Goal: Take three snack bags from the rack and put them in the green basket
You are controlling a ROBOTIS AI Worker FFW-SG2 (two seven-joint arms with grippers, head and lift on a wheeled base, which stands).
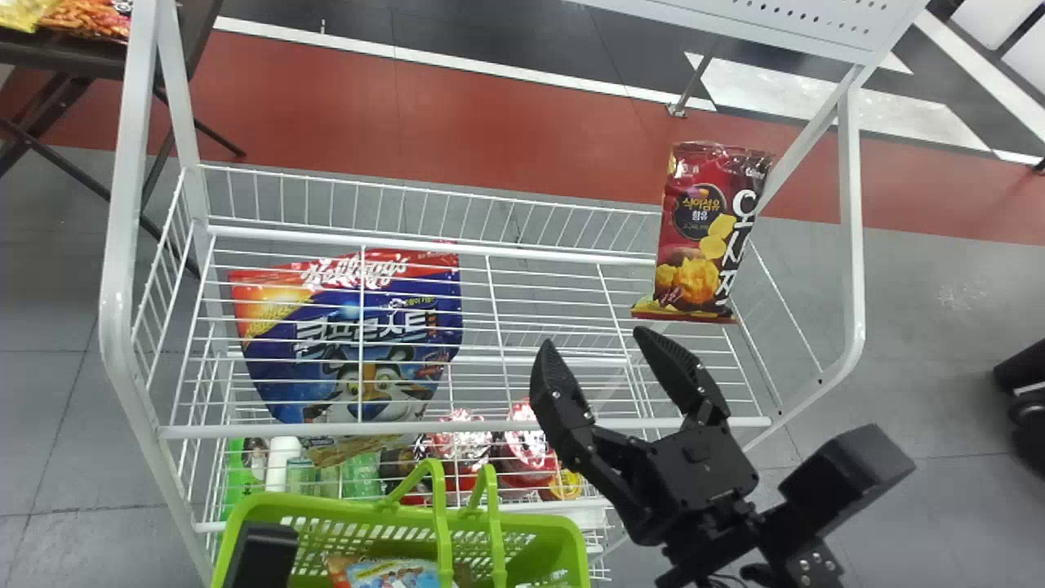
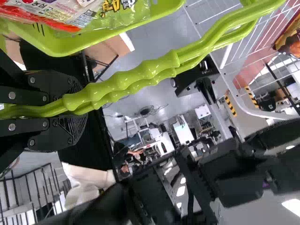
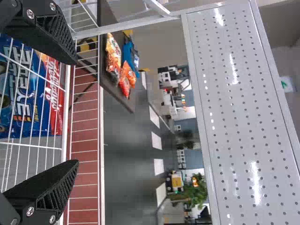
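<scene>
**On the white metal wire rack (image 1: 121, 245), the next pick is not yet lined up**

Across the head view, the rack is spanned by its open upper shelf. In front of it, the slatted green plastic basket (image 1: 326, 508) is held up. Behind the wires, a large blue-and-red pouch (image 1: 408, 318) is seen.

By the left gripper (image 2: 70, 107), the ribbed green handles (image 2: 145, 69) of the basket are clasped. The black right gripper (image 1: 594, 341) is spread wide, with nothing held between its two flat fingers; it points to the left of the upright dark-red snack bag (image 1: 694, 245) at the rack's right end. Inside the basket, printed plastic packs (image 2: 65, 9) are lying, seemingly two at least, though an exact count cannot be given.

The step in hand is judged to be the approach to the dark-red snack bag, possibly the last of the three. Next, the spread fingers need to be brought around it and closed gently, before it is lifted clear and lowered into the basket.
</scene>
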